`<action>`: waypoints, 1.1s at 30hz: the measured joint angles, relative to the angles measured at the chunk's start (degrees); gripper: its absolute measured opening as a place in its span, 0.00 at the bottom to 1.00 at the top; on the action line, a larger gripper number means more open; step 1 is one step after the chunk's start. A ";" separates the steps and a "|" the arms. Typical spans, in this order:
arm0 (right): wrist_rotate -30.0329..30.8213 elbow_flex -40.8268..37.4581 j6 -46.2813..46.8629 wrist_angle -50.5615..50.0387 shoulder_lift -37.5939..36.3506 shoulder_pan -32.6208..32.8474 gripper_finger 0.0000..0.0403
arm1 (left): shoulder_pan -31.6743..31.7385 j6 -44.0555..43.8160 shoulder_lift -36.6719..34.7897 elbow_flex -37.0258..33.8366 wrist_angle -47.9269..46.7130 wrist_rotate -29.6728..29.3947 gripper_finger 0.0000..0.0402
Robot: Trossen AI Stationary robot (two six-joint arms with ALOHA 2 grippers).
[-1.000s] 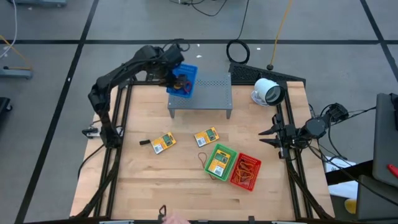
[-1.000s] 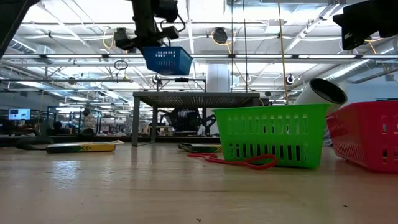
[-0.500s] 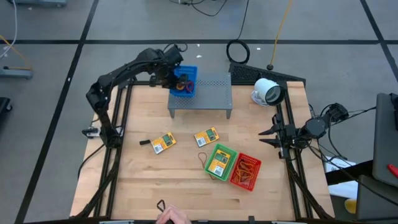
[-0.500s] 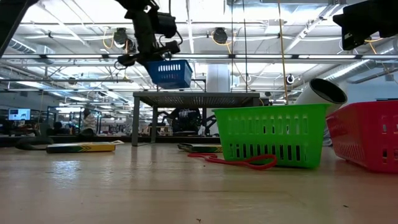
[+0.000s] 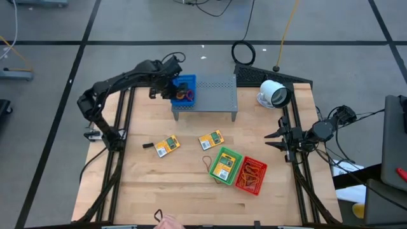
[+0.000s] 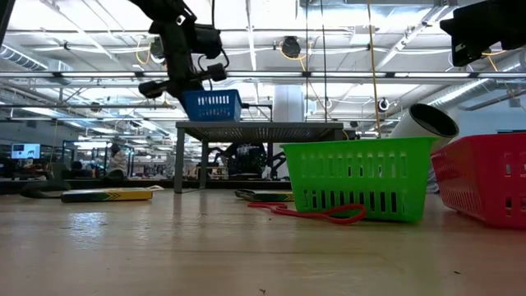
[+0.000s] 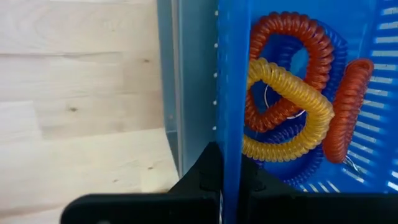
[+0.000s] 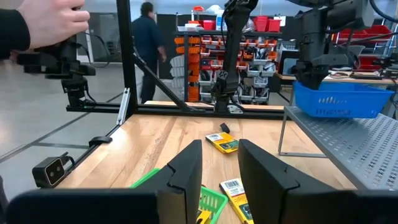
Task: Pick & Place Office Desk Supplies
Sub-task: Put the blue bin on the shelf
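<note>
Nearest the front edge of the table [image 5: 127,184] stand the green basket [image 5: 224,165], with one packet [image 5: 222,168] inside, and the red basket [image 5: 250,175] touching it, which holds orange bands [image 5: 252,172]; one more band [image 6: 316,213] lies on the wood just beside the green one. A little farther, two packets [image 5: 167,146] [image 5: 211,140] lie loose on the table, still to be collected. My right pincer [image 5: 280,140] waits at the right edge, its fingers [image 8: 184,171] apart and holding nothing. At the far side, my left pincer [image 5: 170,88] is clamped on the rim of the blue basket [image 5: 185,88], in which coiled red, yellow and blue rings [image 7: 289,99] lie. A second ago this basket hung tilted in the air above the shelf [image 5: 213,95]; now it has come down level onto the shelf's left end, and I judge it rests there. So this placing seems nearly done, and releasing the rim should be my next move.
</note>
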 joint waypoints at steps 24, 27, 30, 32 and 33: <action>0.02 -0.01 0.00 0.00 0.01 0.01 0.23 | 0.00 0.95 -0.12 -0.86 1.32 -1.80 0.04; 0.01 0.00 0.00 0.00 0.00 0.01 0.24 | 0.00 2.31 -0.12 -0.86 1.32 -1.80 0.04; 0.02 0.00 -0.01 0.00 -0.01 -0.01 0.24 | 0.00 2.46 -0.12 -0.86 1.32 -1.85 0.04; 0.02 0.01 -0.01 0.00 -0.01 -0.01 0.23 | 0.00 2.47 -0.12 -0.86 1.32 -1.85 0.04; 0.01 -0.01 -0.01 0.00 0.00 0.00 0.23 | 0.00 2.67 -0.12 -0.86 1.34 -1.85 0.04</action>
